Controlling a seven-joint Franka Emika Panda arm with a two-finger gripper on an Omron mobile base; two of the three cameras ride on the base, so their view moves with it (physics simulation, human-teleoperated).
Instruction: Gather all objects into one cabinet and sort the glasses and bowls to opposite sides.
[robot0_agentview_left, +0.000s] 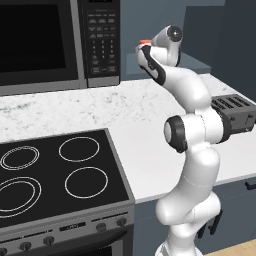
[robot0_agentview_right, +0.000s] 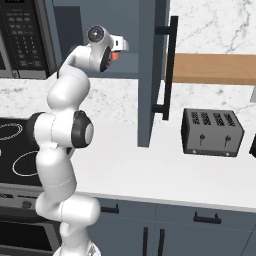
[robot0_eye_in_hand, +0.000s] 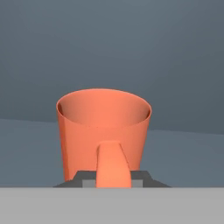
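Note:
An orange-red glass (robot0_eye_in_hand: 103, 131) is held upright, close in front of the hand, above the grey-blue inner shelf (robot0_eye_in_hand: 188, 153) of the cabinet. My gripper (robot0_eye_in_hand: 113, 177) is shut on the handle on the near side of the glass, its dark fingertips low at the glass's base. In the left base view the gripper (robot0_agentview_left: 143, 47) reaches into the cabinet (robot0_agentview_left: 200, 30), with a bit of the glass (robot0_agentview_left: 144, 41) showing past the hand. In the right base view the gripper (robot0_agentview_right: 118, 50) and the glass (robot0_agentview_right: 115, 56) sit just above the shelf (robot0_agentview_right: 131, 66). The cabinet door (robot0_agentview_right: 150, 75) stands open, with its black bar handle (robot0_agentview_right: 171, 70). The bowls are out of view.
A microwave (robot0_agentview_left: 55, 40) hangs to the left of the cabinet, above the white marble counter (robot0_agentview_left: 100, 107). A black stovetop (robot0_agentview_left: 55, 175) lies at the left front. A dark toaster (robot0_agentview_right: 212, 132) stands on the counter to the right of the open door, under a wooden shelf (robot0_agentview_right: 215, 68).

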